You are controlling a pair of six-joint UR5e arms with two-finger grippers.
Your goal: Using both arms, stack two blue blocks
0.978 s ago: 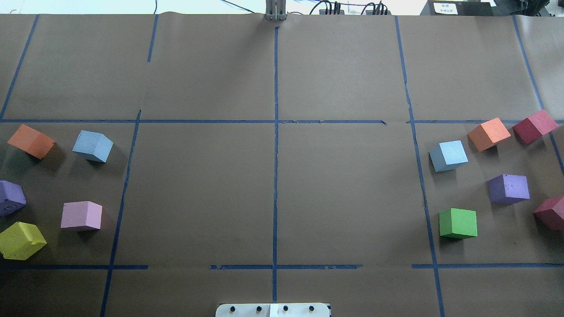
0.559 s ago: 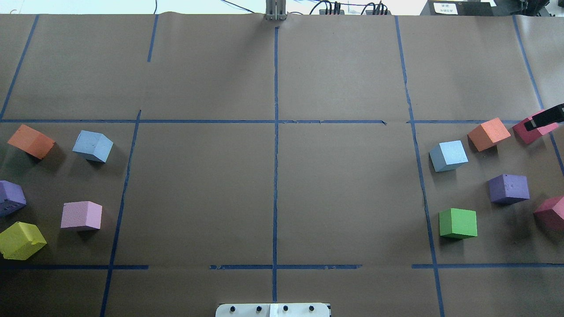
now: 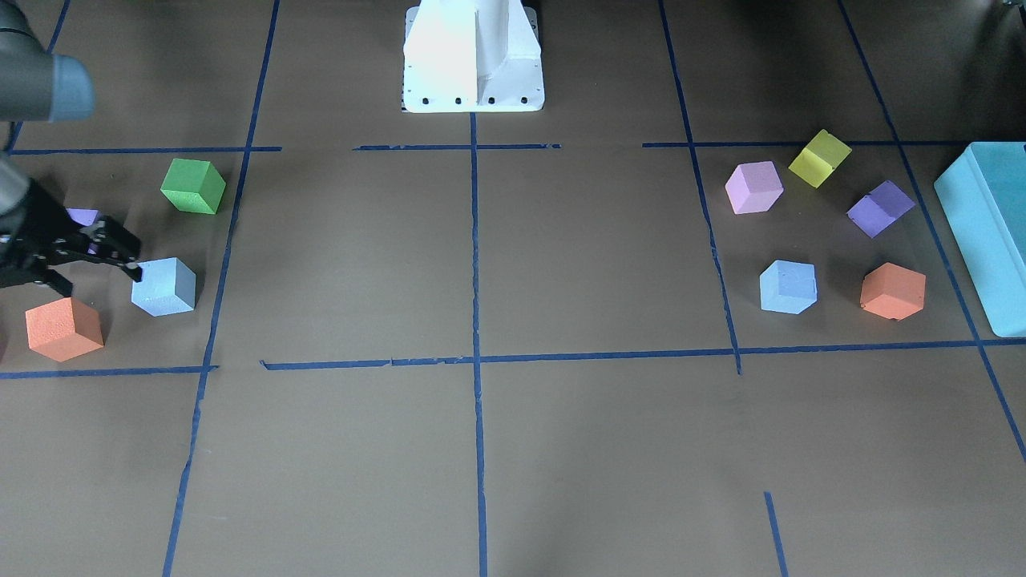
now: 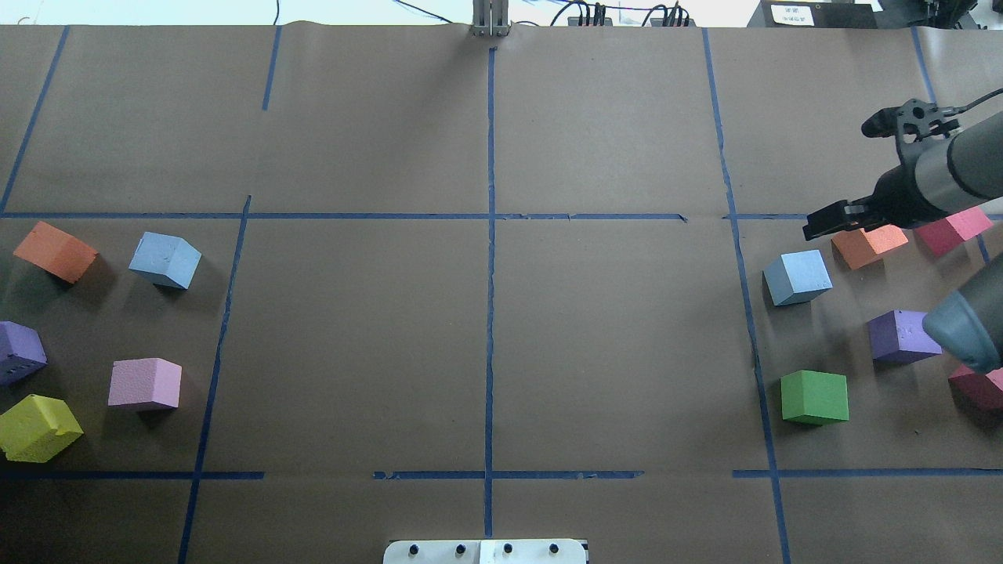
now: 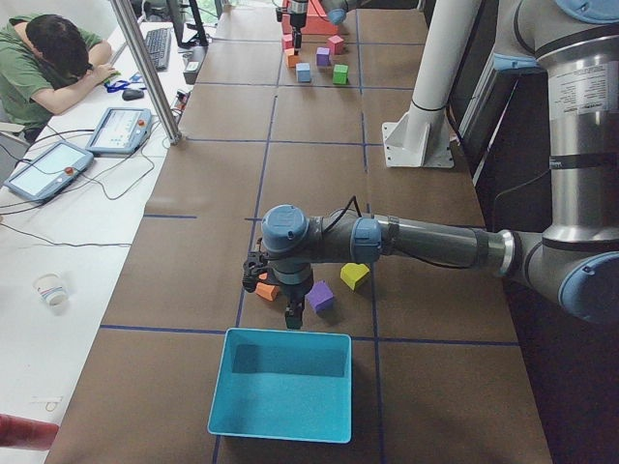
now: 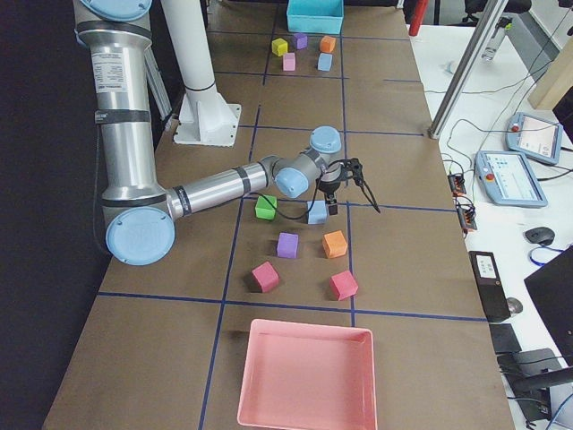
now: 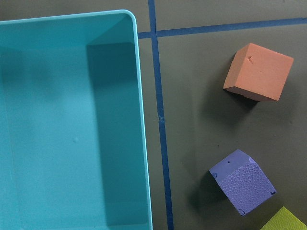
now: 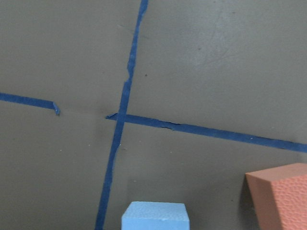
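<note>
Right tool (image 4: 816,222) spread, poised beside pale blue block (image 4: 798,277) near tabletop (image 4: 353,352) right edge. Left tool (image 5: 273,296) by teal box (image 5: 290,398), left edge; spread or pressed together, cannot tell.

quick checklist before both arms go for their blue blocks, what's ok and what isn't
1. right tool open: ok, fingers spread.
2. right tool centred over right-side blue block: not ok, block only at its wrist view's bottom edge.
3. orange block apart from that block: ok.
4. left tool open: cannot tell.
5. left tool at left-side blue block: not ok, its wrist view shows the teal box, no blue block.
</note>
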